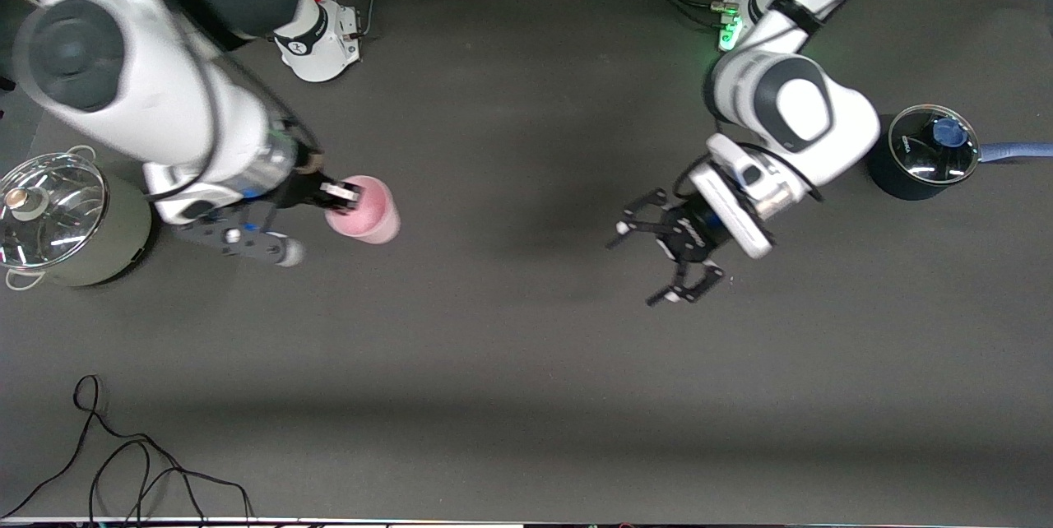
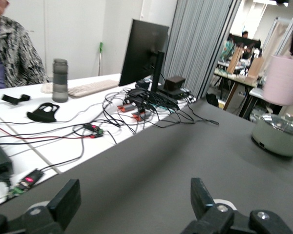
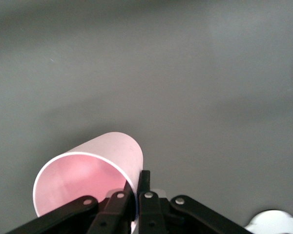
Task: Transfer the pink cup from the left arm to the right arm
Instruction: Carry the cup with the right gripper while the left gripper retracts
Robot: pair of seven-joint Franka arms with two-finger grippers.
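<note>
Nearest my front camera, a thin black cable (image 1: 123, 462) loops across the dark grey table (image 1: 526, 396), its end cut off at the frame's edge. Higher up, the left arm's black open-frame claw gripper (image 1: 658, 261) hangs over bare table with its fingers spread wide and nothing between them. The right arm's black bar-fingered gripper (image 1: 341, 192) is clamped on the rim of the small pale-pink tapered cup (image 1: 366, 211), held over the table toward the right arm's end. One finger reaches inside the cup in the right wrist view, and I can make it out. A glass-lidded grey-green pot (image 1: 99, 248) is partly hidden under the right arm; a dark blue pot (image 1: 901, 174) sits beside the left arm.
</note>
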